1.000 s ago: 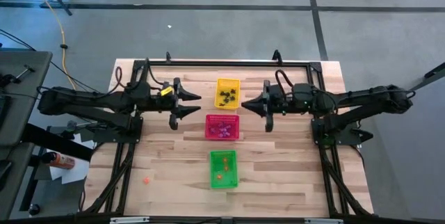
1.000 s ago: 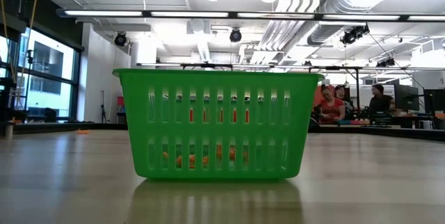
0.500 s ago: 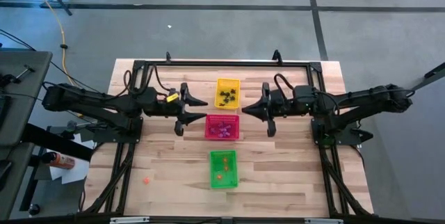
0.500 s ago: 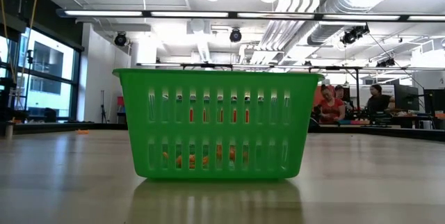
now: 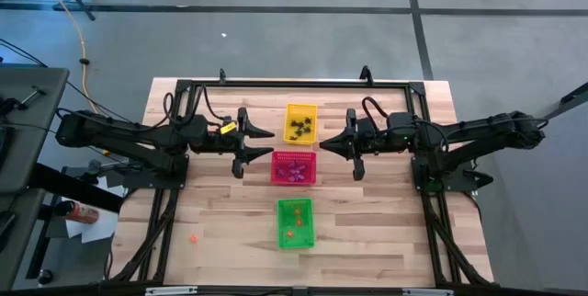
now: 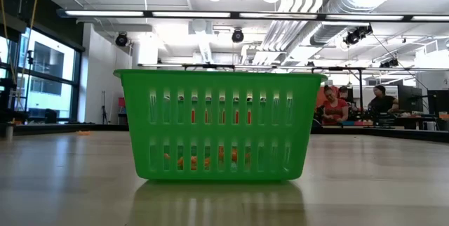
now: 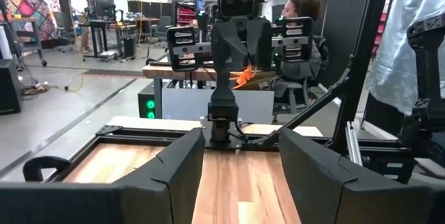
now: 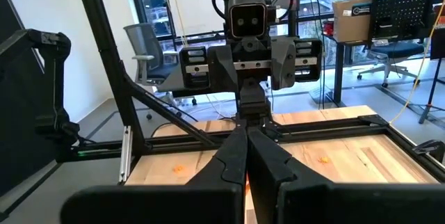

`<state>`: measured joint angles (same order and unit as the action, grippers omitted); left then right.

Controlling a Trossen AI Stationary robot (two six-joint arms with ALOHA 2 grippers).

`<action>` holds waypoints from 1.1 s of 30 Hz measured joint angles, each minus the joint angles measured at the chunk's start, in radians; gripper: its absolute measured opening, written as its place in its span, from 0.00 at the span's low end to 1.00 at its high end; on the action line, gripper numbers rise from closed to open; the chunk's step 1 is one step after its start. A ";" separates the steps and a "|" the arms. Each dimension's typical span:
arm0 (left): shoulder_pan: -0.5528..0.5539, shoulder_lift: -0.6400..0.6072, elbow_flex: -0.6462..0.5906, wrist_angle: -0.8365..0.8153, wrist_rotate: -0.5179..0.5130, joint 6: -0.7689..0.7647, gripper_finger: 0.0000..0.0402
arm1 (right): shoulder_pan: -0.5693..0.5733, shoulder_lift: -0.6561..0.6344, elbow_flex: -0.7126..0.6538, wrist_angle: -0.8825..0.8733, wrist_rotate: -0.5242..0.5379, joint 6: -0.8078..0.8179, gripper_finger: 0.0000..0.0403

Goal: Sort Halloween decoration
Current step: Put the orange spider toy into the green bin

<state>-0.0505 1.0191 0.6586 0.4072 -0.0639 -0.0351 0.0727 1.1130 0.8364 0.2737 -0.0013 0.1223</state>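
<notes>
three rectangular plastic mesh baskets stand in a line down the middle of the pale wooden plank table (image 5: 367,241): a yellow basket (image 5: 300,122) farthest, a pink-red basket (image 5: 293,167) in the middle, a green basket (image 5: 295,223) nearest. the black trinkets (image 5: 299,130) lie in the yellow one, the purple-pink trinkets (image 5: 293,173) in the pink-red one, and the orange trinkets (image 5: 292,233) in the green one, also seen through its slotted wall in the low view. their exact numbers are too small to count. one more orange trinket (image 5: 194,238) lies alone on the bare table, near and to the left, well apart from the green basket.

two dark arms face each other across the baskets. the left gripper (image 5: 250,148) hangs just left of the pink-red basket with its two fingers spread wide and nothing between them. the right gripper (image 5: 350,143) hangs right of the yellow and pink-red baskets, its fingers pressed together, with a small orange trinket (image 7: 245,76) caught at their tips, seen in the left wrist view.
</notes>
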 joint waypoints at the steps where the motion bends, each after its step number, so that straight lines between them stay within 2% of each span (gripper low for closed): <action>1: 0.000 0.000 0.000 0.000 0.000 0.004 0.44 | 0.000 0.000 0.000 0.000 0.000 0.000 0.00; 8: 0.000 0.010 0.004 0.018 0.004 -0.022 0.44 | 0.000 0.012 0.000 0.039 -0.022 0.008 0.00; 15: 0.000 0.147 0.092 0.019 0.082 0.019 0.44 | -0.007 0.113 0.001 0.229 -0.127 0.010 0.00; 22: 0.005 0.291 0.187 0.019 0.082 0.041 0.44 | -0.007 0.201 0.001 0.373 -0.130 0.017 0.00; 33: 0.004 0.345 0.240 0.069 0.156 0.040 0.44 | -0.014 0.218 0.001 0.382 -0.130 0.014 0.00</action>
<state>-0.0463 1.3640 0.8982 0.4765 0.0921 0.0048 0.0590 1.3308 0.8371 0.6553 -0.1314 0.1363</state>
